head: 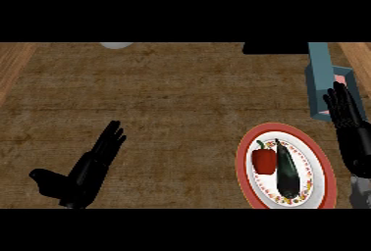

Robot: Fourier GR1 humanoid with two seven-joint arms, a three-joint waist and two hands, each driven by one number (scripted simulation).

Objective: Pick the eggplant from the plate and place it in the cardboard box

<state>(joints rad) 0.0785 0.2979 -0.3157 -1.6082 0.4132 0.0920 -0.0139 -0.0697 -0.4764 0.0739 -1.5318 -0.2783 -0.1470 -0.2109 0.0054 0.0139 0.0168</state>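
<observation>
The eggplant (285,171) lies on the plate (319,162), which sits on the wooden desk (181,98) at about four o'clock in the view. The plate has a red rim and a white middle with a flower pattern. The eggplant is long and dark, its stem end pointing to twelve o'clock, and it takes the middle of the plate. A red pepper (264,160) lies just beside it at its nine o'clock side, touching it or nearly so.

The box (319,78) is at about two o'clock, near the right edge, with blue-grey walls and a pink inside; only part of it shows.

The right hand (349,122) is at three o'clock, between the box and the plate's right rim. Its fingers are straight and point to twelve o'clock; they hold nothing. The left hand (83,169) is at eight o'clock, well apart from the plate, open with straight fingers and the thumb spread out, also holding nothing.
</observation>
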